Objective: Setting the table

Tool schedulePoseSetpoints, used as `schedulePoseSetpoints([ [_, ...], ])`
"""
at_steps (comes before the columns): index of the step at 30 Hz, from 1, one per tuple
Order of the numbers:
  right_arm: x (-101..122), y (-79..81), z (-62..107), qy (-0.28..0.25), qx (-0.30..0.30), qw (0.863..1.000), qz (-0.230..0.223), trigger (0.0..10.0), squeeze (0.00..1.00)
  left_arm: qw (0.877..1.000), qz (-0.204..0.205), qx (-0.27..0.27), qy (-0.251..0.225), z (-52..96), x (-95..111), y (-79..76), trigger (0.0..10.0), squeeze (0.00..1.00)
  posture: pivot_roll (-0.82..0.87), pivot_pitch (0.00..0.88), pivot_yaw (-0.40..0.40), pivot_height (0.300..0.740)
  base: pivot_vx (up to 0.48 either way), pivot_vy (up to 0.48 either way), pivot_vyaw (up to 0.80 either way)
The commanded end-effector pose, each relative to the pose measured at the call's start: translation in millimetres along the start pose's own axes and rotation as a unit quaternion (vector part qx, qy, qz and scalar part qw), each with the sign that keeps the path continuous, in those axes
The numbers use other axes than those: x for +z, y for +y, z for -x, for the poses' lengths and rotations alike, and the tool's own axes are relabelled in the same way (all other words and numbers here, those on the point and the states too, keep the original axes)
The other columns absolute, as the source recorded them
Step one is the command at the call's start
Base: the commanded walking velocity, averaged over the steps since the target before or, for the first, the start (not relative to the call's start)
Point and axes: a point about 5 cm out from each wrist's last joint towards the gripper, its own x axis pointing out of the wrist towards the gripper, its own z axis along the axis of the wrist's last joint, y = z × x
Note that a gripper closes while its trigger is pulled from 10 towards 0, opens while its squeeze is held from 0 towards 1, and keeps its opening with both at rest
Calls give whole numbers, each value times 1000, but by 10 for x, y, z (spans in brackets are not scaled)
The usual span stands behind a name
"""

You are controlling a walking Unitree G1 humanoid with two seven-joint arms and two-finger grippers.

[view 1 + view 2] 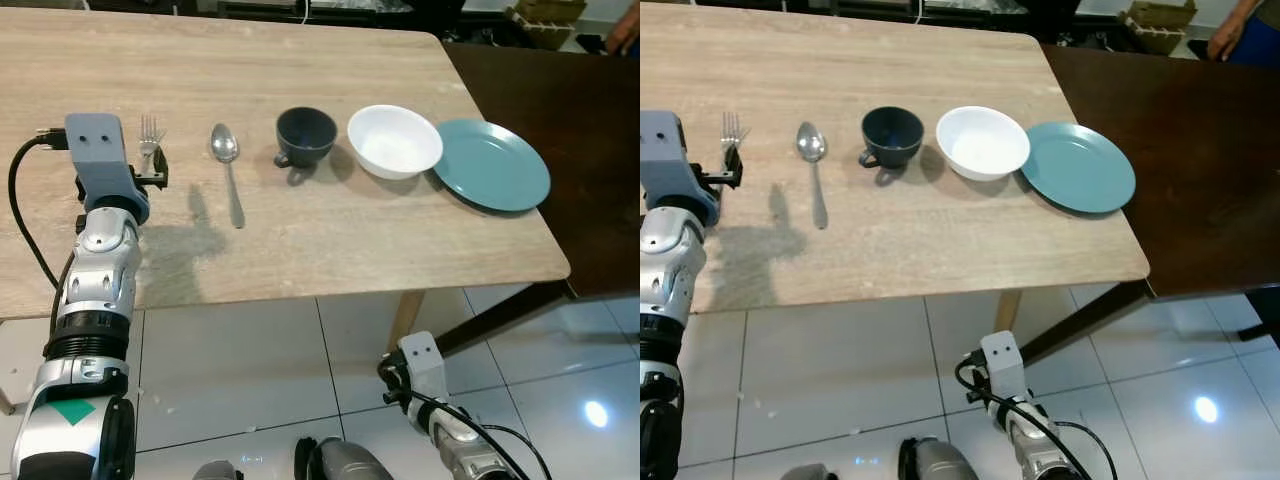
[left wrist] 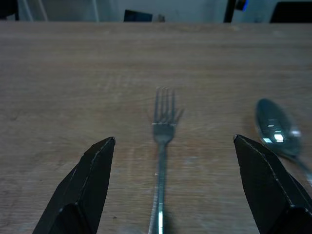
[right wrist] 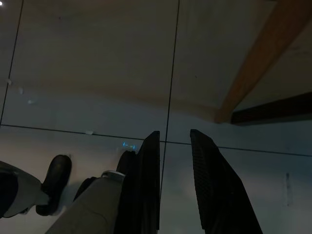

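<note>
A silver fork [image 1: 150, 130] lies on the light wooden table [image 1: 300, 250] near its left front, tines pointing away from me. My left gripper [image 2: 173, 145] is open and low over the table, with its two black fingers on either side of the fork's handle without touching it. To the right along the table are a silver spoon [image 1: 228, 165], a dark blue cup [image 1: 305, 135], a white bowl [image 1: 394, 140] and a teal plate [image 1: 492, 165]. My right gripper [image 3: 174, 132] hangs idle below the table edge, shut, over the floor.
A dark brown table [image 1: 560, 90] adjoins the wooden one on the right. A person's hand [image 1: 622, 30] shows at the far right corner. Glossy white floor tiles [image 1: 250, 370] lie below the front edge, with a wooden table leg [image 1: 405, 315] there.
</note>
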Motion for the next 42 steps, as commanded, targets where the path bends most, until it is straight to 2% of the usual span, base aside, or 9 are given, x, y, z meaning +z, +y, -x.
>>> schedulePoseSetpoints([
  [1,-78,-38,41,11,-7,1000,-7,10000,0,1000,1,-2,4,15,-24,-6,10000,0,79,85,-62,740,0,0,0],
  [15,-85,-35,41,13,-7,1000,-10,10000,0,1000,-13,0,19,-44,-16,39,10000,0,81,92,-61,740,0,0,0],
  [27,-98,-38,52,14,-6,1000,-10,10000,0,998,-5,-31,53,-266,114,-2,10000,0,77,111,-62,740,0,0,0],
  [29,-104,-45,59,14,-6,1000,-9,10000,0,998,-21,-32,51,-294,143,-8,10000,0,75,113,-67,740,0,0,0],
  [35,-118,-72,79,17,0,1000,0,10000,0,996,-28,-52,68,-376,166,-93,10000,0,54,142,-85,740,0,0,0],
  [39,-143,-125,134,11,0,1000,4,10000,0,989,-61,-83,106,-423,159,-199,10000,0,24,191,-83,740,0,0,0],
  [40,-150,-139,151,9,0,1000,4,10000,0,989,-60,-86,105,-440,190,-197,10000,427,24,191,-83,740,0,0,0],
  [41,-150,-139,151,9,0,1000,4,10000,0,989,-60,-86,105,-440,190,-197,10000,427,24,191,-83,740,0,0,0],
  [42,-161,-145,167,8,-1,1000,4,10000,0,989,-56,-87,108,-452,214,-195,10000,1000,14,206,-80,740,0,0,0],
])
